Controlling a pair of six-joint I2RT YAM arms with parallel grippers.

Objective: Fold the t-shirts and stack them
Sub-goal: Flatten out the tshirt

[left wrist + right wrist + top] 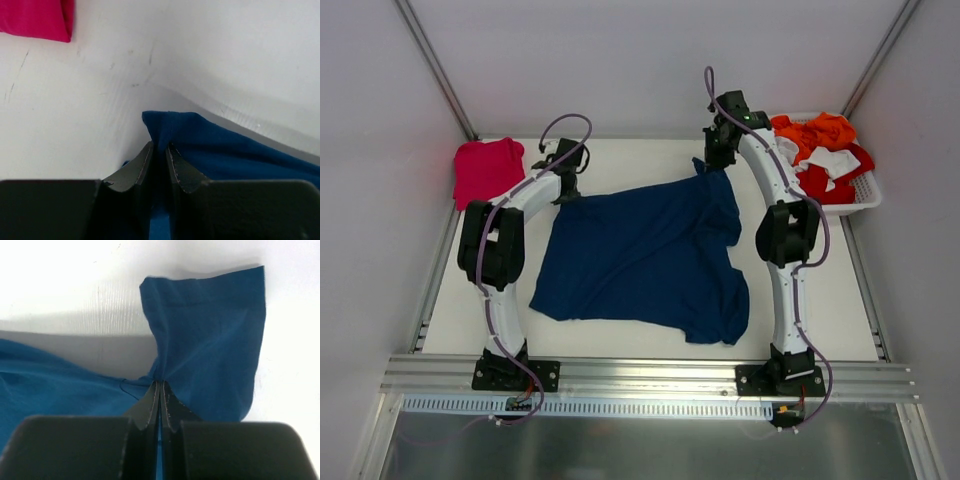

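The navy t-shirt (pixel 645 255) lies spread out in the middle of the table. My left gripper (pixel 566 172) is just opening on its far left corner; in the left wrist view the fingers (pixel 160 152) are still around the blue cloth (pixel 210 145). My right gripper (pixel 712 158) is shut on its far right corner by a sleeve; the right wrist view shows the pinch (pixel 161 385) with the sleeve (pixel 210 340) spread beyond it. The pinkish-red t-shirt (pixel 486 168) lies folded at the far left corner and shows in the left wrist view (pixel 37 17).
A white basket (pixel 868 190) at the far right holds orange, red and white clothes (pixel 820 145). White walls close in the table on the left, back and right. A metal rail (pixel 650 375) runs along the near edge.
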